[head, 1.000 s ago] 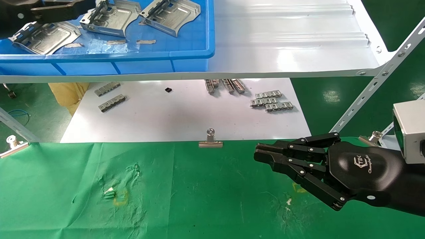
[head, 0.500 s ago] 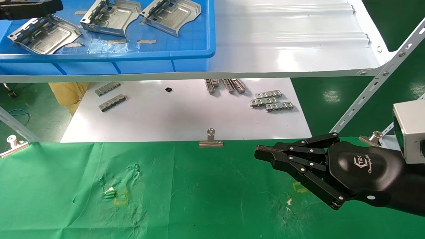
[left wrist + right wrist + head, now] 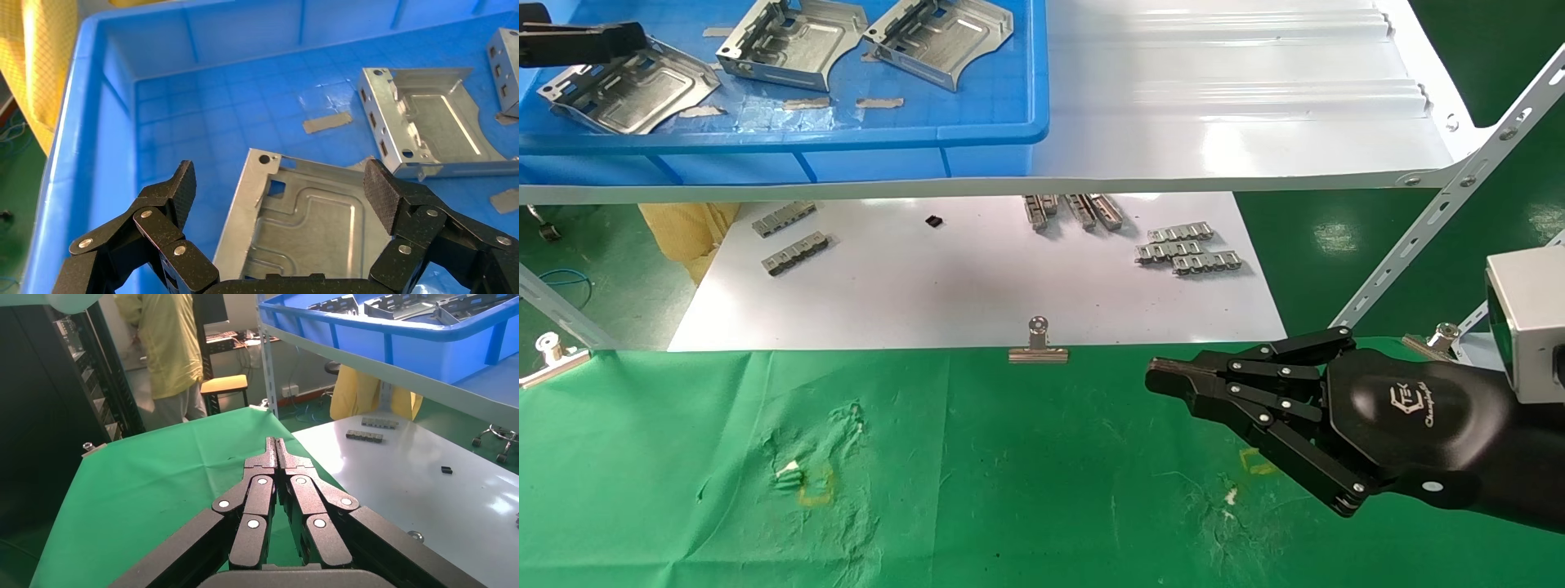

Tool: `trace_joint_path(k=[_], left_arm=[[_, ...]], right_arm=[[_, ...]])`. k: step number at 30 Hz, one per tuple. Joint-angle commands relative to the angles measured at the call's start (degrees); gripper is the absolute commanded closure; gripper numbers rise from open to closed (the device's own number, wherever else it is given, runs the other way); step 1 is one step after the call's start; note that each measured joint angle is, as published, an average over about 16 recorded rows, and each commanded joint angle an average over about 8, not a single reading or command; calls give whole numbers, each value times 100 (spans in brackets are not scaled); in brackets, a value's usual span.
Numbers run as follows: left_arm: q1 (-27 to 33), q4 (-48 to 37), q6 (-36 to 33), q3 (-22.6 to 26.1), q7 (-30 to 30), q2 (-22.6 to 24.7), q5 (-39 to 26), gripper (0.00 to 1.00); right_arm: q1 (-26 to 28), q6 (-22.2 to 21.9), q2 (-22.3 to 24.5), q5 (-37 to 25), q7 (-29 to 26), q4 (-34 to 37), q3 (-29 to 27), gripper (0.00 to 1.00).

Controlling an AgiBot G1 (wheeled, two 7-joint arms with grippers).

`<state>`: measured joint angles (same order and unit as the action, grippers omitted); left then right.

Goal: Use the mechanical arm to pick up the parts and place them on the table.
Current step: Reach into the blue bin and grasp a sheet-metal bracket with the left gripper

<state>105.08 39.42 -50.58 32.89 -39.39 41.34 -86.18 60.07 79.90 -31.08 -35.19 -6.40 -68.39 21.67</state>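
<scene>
Blue bin [image 3: 846, 135] on the white shelf [image 3: 1214, 98] holds three parts [image 3: 629, 82], none on the green table [image 3: 1009, 490]; left gripper [image 3: 278, 190] hangs over the bin's leftmost part, fingers spread wide, holding nothing. Right gripper [image 3: 1173, 384] hovers over the table far from the bin, fingers pressed together, empty.

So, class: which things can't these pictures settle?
- Head view: left gripper cut off by the frame edge.
- Left wrist view: nearest part half hidden behind the gripper's fingers.
- Head view: small black item on the white board, too small to identify.
</scene>
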Motion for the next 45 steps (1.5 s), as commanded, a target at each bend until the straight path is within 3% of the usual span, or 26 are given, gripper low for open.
trace_joint_path(k=[1, 8, 20, 45], left_arm=[[28, -30, -16, 14, -14, -1, -26, 11], [142, -194, -244, 75, 138, -2, -79, 59], [265, -711, -255, 52, 849, 123, -54, 99], [515, -1764, -299, -51, 1743, 411, 111, 100]], right_arm=[[0, 0, 0, 0, 0, 0, 0, 100], [0, 0, 0, 0, 0, 0, 0, 100], [0, 0, 0, 0, 0, 0, 0, 100], [0, 0, 0, 0, 0, 0, 0, 100]])
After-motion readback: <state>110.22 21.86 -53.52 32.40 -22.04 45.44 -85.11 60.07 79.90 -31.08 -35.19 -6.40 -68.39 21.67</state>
